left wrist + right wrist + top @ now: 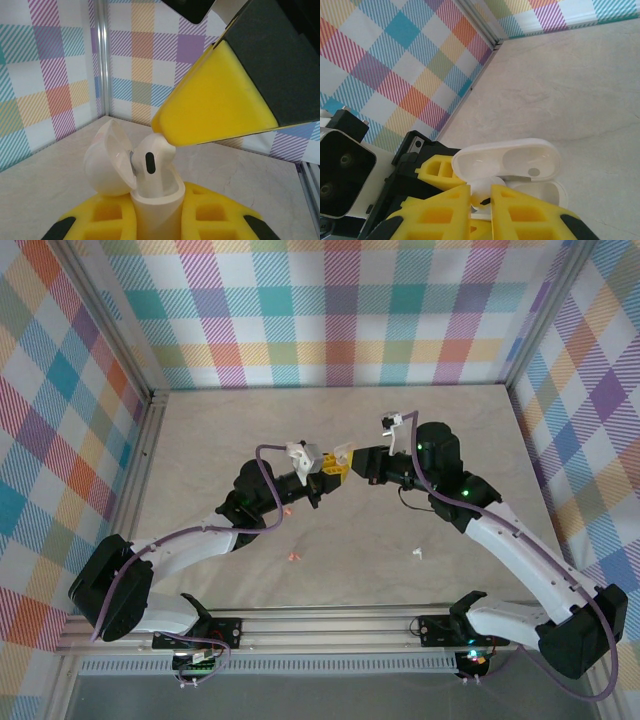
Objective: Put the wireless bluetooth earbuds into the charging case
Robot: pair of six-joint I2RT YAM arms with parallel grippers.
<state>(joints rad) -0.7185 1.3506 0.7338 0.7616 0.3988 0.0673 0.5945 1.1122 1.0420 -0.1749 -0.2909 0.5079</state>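
Two claws of mine meet above the middle of the table. My right claw (480,207) is nearly closed. Its yellow fingers (437,210) pinch a white earbud (481,194), whose stem is down inside the charging case (520,160) while its head still stands proud. My left claw (157,222) is clamped on the lower body of that case, which points sideways with its lid (107,160) swung open. Out on the tabletop (250,420), one salmon-pink earbud (286,510) lies loose just near of my left claw. A second salmon-pink earbud (293,557) lies nearer still, and another white earbud (417,553) lies off to the right, well apart from both.
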